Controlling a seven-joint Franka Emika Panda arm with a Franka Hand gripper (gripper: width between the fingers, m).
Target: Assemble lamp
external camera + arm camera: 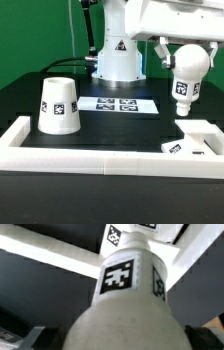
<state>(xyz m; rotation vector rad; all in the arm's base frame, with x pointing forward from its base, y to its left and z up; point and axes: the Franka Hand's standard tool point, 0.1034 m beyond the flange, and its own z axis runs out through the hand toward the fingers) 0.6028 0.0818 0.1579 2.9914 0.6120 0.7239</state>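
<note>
My gripper (176, 50) is shut on the white lamp bulb (187, 75) and holds it upright in the air, narrow end down, at the exterior view's right. The bulb carries marker tags. In the wrist view the bulb (125, 291) fills the middle, with a dark finger (36, 337) on each side of its wide part. The white lamp base (197, 138) lies on the table just below and in front of the bulb, apart from it. In the wrist view the base (185, 249) shows beyond the bulb's tip. The white cone lampshade (58, 106) stands at the exterior view's left.
The marker board (118, 103) lies flat in the middle of the black table. A white raised wall (90, 158) runs along the front edge and up the left side. The arm's white pedestal (117, 60) stands behind the board.
</note>
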